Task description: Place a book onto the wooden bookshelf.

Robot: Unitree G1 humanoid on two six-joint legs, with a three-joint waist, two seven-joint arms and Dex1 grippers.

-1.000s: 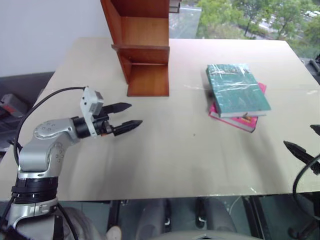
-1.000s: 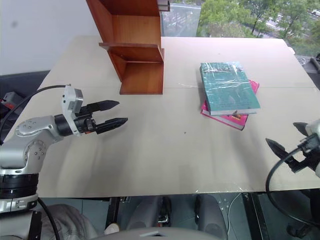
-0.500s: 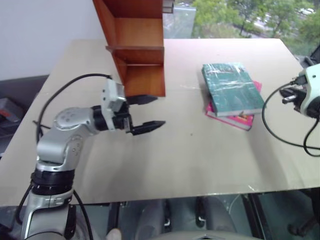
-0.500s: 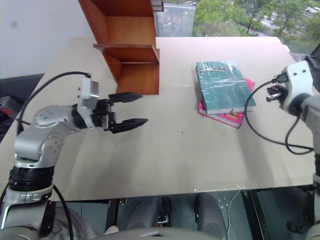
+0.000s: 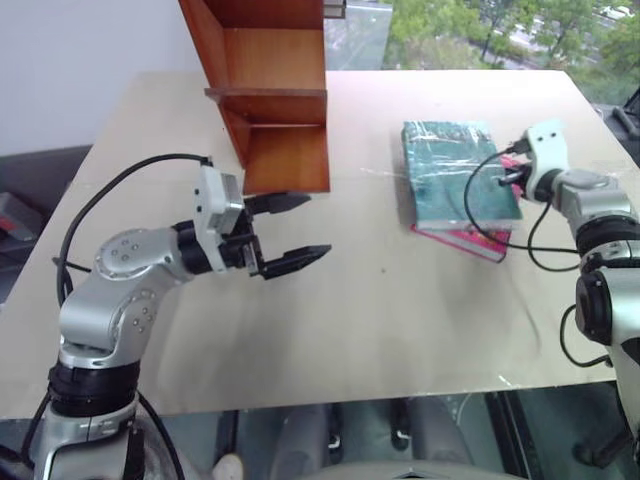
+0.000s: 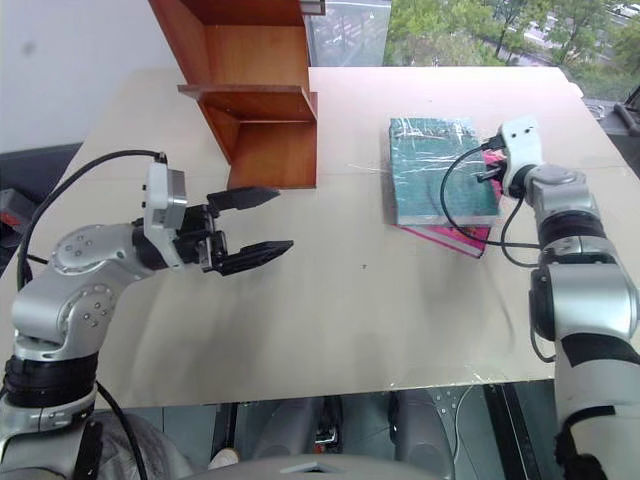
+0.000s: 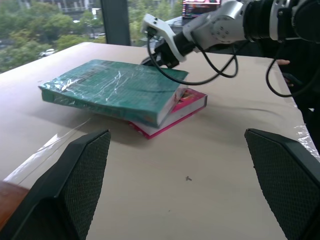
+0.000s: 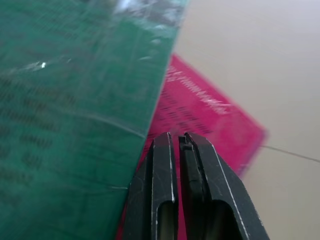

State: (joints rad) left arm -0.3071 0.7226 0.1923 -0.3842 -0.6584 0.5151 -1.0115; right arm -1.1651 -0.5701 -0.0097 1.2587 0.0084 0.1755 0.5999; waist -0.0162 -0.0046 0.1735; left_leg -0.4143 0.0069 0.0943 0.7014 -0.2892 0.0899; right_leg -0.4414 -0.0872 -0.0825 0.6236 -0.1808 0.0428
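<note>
The teal-green book [image 5: 452, 172], wrapped in glossy plastic, lies flat on a thinner pink book [image 5: 486, 243] at the right of the table. My right gripper [image 5: 510, 178] is at the book's right edge. In the right wrist view its shut fingers [image 8: 165, 165] hold nothing and point at the pink cover beside the book [image 8: 70, 100]. The wooden bookshelf [image 5: 275, 95] stands at the back, left of centre. My left gripper [image 5: 318, 226] hovers open and level in front of the shelf's foot, pointing right towards the book [image 7: 112, 87].
The beige table [image 5: 400, 320] has bare room between the shelf and the books and along its front edge. A black cable [image 5: 475, 200] from my right wrist loops over the book's near right corner. Windows lie beyond the far edge.
My right arm swung from the table's near right edge forward to the book's right side, and its fingers went from open to shut. The left gripper drifted a little to the right, still open.
</note>
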